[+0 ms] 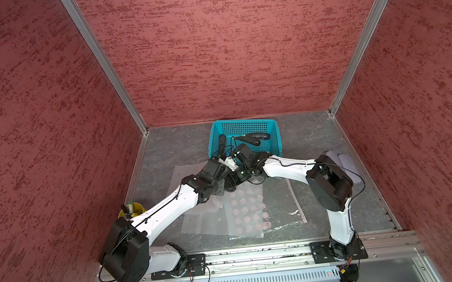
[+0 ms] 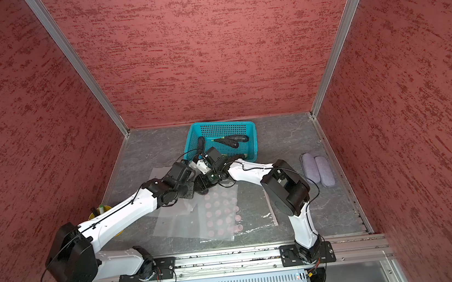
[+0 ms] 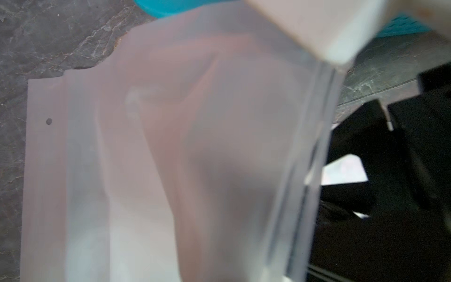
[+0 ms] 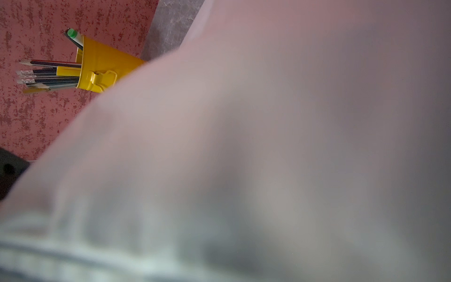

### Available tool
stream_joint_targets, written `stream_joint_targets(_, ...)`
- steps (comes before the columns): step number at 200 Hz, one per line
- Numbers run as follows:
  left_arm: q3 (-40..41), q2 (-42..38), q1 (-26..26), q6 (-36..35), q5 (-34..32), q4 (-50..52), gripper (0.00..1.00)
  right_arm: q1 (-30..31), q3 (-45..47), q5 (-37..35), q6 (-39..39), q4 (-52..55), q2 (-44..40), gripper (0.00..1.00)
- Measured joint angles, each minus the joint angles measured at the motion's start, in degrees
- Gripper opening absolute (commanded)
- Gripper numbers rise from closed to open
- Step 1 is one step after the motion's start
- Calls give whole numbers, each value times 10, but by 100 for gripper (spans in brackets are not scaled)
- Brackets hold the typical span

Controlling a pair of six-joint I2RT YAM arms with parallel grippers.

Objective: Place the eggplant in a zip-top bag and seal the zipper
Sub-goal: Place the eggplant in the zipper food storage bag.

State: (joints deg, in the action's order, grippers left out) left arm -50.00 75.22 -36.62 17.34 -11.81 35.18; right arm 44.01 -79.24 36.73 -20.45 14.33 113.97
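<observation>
Far to the left of the basket (image 1: 246,128), in front of it, a yellow pencil cup (image 1: 130,211) stands against the wall, out of the arms' way. The left arm reaches over it toward the frosted bag (image 1: 198,219), which lies flat on the worktop just in front of the basket. The left gripper (image 1: 221,189) has its fingers closed, and since the film and its zipper strip (image 3: 314,146) rise close to the left wrist camera, they are probably pinching one lip of the bag's mouth to lift it open.

That mouth faces right, toward the right arm. The eggplant lies inside the basket with others and is not yet in the bag.

The right gripper (image 1: 235,176) meets the left one at the basket's front edge. Film blurs its wrist view and the arms hide it from above, so whether its fingers are open or closed cannot be told. It may be working the other lip.

Two purple oblong things (image 2: 316,170) lie well to the right of the basket.
</observation>
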Motion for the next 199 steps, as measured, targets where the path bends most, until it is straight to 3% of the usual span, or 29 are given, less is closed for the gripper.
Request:
stream_joint_targets(46, 23, -9, 50, 28, 52, -12, 0, 0, 20, -11, -31, -65, -14, 68)
stream_joint_targets(97, 26, -9, 74, 32, 87, -15, 0, -3, 60, -30, -31, -90, -56, 69)
stream_joint_targets(146, 25, -9, 87, 34, 100, -15, 0, -7, 79, -40, -15, -90, -78, 47)
stream_joint_targets(199, 23, -9, 87, 34, 104, -11, 0, -5, 97, -39, -21, -97, -78, 33)
